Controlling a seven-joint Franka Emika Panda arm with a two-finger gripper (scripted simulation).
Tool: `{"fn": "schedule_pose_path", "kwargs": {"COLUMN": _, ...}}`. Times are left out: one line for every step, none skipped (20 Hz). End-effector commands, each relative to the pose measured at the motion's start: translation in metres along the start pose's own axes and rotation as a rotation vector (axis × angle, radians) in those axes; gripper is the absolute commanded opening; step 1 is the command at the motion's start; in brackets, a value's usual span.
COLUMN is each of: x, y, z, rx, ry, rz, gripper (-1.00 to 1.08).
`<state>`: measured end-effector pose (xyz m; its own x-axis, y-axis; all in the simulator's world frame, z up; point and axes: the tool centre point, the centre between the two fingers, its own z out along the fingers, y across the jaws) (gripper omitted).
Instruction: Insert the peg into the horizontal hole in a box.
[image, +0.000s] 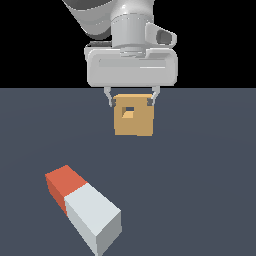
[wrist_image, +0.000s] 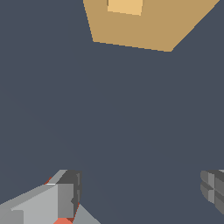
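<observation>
Fingers (image: 111, 101) spread wide, gripping nothing, hanging above the tabletop (image: 200, 175) in front of the box (image: 133, 121). The peg (image: 84, 207) lies flat on the tabletop, well apart from the box.

The peg (image: 82, 209) is red-orange at one end, light grey along the rest. The box (image: 133, 121) is plain tan-orange, its hole (image: 129, 112) showing a lighter inner wall. The floor (image: 200, 190) is slate blue-grey.
</observation>
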<state>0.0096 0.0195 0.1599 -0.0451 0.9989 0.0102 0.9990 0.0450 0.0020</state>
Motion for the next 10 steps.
{"fn": "schedule_pose_path", "kwargs": {"x": 0.0000, "y": 0.0000, "z": 0.0000, "rx": 0.000, "ry": 0.000, "rz": 0.000, "gripper": 1.00}}
{"fn": "schedule_pose_path", "kwargs": {"x": 0.0000, "y": -0.0001, "z": 0.0000, "rx": 0.000, "ry": 0.000, "rz": -0.001, "gripper": 1.00}}
{"fn": "schedule_pose_path", "kwargs": {"x": -0.0004, "y": -0.0004, "z": 0.0002, "rx": 0.000, "ry": 0.000, "rz": -0.002, "gripper": 1.00}}
{"fn": "schedule_pose_path", "kwargs": {"x": -0.0008, "y": -0.0008, "z": 0.0005, "rx": 0.000, "ry": 0.000, "rz": -0.005, "gripper": 1.00}}
{"fn": "schedule_pose_path", "kwargs": {"x": -0.0014, "y": -0.0014, "z": 0.0009, "rx": 0.000, "ry": 0.000, "rz": -0.008, "gripper": 1.00}}
{"fn": "schedule_pose_path", "kwargs": {"x": -0.0023, "y": -0.0023, "z": 0.0014, "rx": 0.000, "ry": 0.000, "rz": -0.013, "gripper": 1.00}}
{"fn": "schedule_pose_path", "kwargs": {"x": -0.0033, "y": -0.0032, "z": 0.0020, "rx": 0.000, "ry": 0.000, "rz": -0.019, "gripper": 1.00}}
{"fn": "schedule_pose_path", "kwargs": {"x": -0.0045, "y": -0.0044, "z": 0.0027, "rx": 0.000, "ry": 0.000, "rz": -0.025, "gripper": 1.00}}
{"fn": "schedule_pose_path", "kwargs": {"x": -0.0059, "y": -0.0057, "z": 0.0035, "rx": 0.000, "ry": 0.000, "rz": -0.033, "gripper": 1.00}}
{"fn": "schedule_pose_path", "kwargs": {"x": -0.0075, "y": -0.0072, "z": 0.0045, "rx": 0.000, "ry": 0.000, "rz": -0.042, "gripper": 1.00}}
